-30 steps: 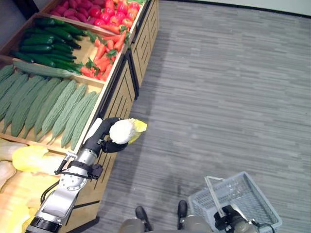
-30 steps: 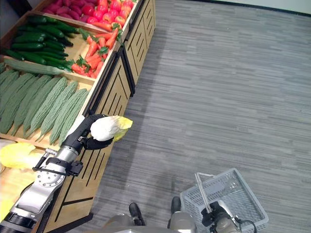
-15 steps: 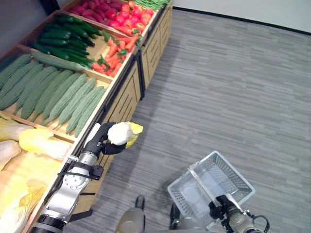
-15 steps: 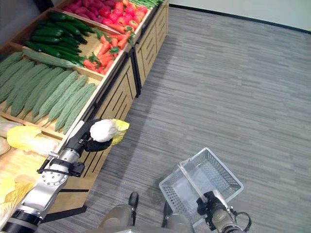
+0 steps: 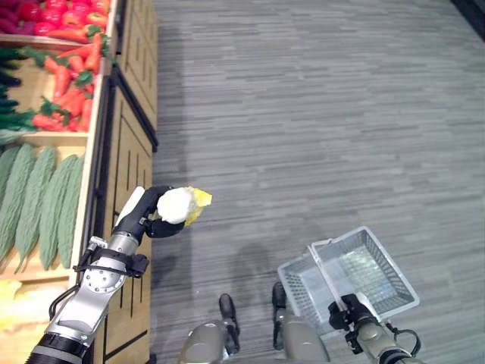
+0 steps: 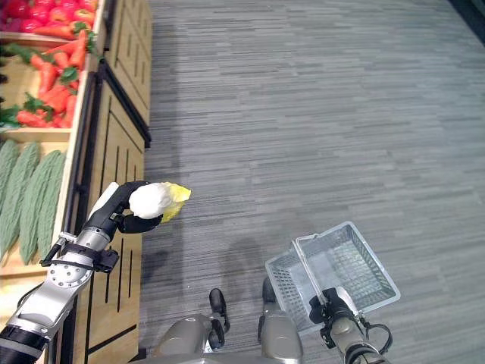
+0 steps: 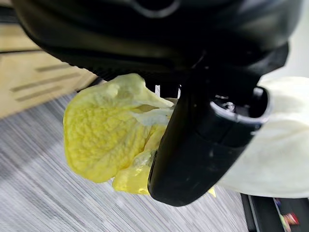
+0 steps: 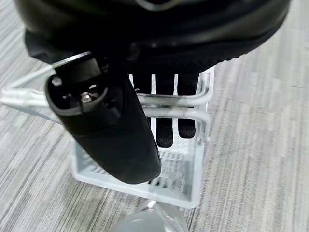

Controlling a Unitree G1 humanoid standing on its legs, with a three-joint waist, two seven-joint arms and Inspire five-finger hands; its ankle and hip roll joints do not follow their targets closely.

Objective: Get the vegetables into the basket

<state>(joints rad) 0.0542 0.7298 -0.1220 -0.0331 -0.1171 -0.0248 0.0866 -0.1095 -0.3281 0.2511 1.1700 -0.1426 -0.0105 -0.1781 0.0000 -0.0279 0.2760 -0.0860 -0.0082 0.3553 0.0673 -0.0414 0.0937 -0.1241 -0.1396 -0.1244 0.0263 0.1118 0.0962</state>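
Your left robot hand (image 5: 148,216) is curled round a small cabbage (image 5: 180,205), holding it in the air just beside the wooden front of the produce shelf (image 5: 127,152) and above the grey plank floor (image 5: 318,114). The cabbage has a pale, creamy-white rounded body and crinkled yellow leaves at its tip, which points away from the shelf; in the left wrist view the thumb (image 7: 203,145) crosses over the white part while the yellow leaf (image 7: 106,130) sticks out past it.

Your right robot hand (image 6: 333,309) is closed on the handle (image 5: 327,274) of the grey plastic basket (image 5: 383,269), which hangs low at your right side, well apart from the cabbage. In the right wrist view the fingers (image 8: 164,125) wrap over the two metal handle bars, with the basket's mesh floor below them.

On the shelf you can see ridged green bitter gourds (image 5: 45,205), orange carrots (image 5: 72,91) with green tops, and red vegetables (image 5: 45,11) at the far end.
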